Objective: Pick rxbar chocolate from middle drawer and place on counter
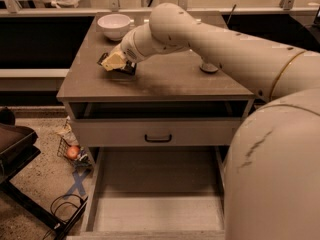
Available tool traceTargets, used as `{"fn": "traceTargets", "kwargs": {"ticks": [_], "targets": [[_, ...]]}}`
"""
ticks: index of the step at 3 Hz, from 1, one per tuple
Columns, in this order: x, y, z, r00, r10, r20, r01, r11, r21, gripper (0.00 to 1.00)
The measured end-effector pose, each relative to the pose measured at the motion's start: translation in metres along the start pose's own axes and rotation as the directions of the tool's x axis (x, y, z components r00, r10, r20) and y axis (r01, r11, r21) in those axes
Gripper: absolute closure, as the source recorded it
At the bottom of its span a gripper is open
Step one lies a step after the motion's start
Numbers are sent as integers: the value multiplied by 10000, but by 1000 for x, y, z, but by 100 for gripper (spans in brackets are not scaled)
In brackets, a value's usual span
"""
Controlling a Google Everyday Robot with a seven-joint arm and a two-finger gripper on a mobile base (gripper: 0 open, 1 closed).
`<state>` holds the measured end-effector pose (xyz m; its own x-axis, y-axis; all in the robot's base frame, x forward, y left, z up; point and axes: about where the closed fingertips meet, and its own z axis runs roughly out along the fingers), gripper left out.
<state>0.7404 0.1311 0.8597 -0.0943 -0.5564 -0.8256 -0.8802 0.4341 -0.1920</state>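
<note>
Speckled floor [35, 176], black cables [62, 205], blue tape cross [77, 184]

A: What is sitting on the tabletop [165, 81]?

B: A white bowl [115, 25] is resting at the back left corner. The rxbar chocolate [125, 70] is lying flat on the left side, in front of the bowl.

A: And the hand?

B: The hand [114, 61] is hanging low over the bar's left end; whether it is touching, I can't tell. On the right a small round thing [209, 68] is standing, mostly hidden behind the arm [225, 39].
</note>
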Motion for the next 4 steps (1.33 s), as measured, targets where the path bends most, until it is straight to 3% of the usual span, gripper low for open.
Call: {"fn": "traceTargets", "kwargs": {"ticks": [2,3,4], "targets": [[-1,3,3,10000,-13,-6,13,10000,-69,15],[-1,5,5,10000,-21,-8,20,9999,-107,0],[-1,5,5,10000,-21,-8,20,9999,-107,0]]}}
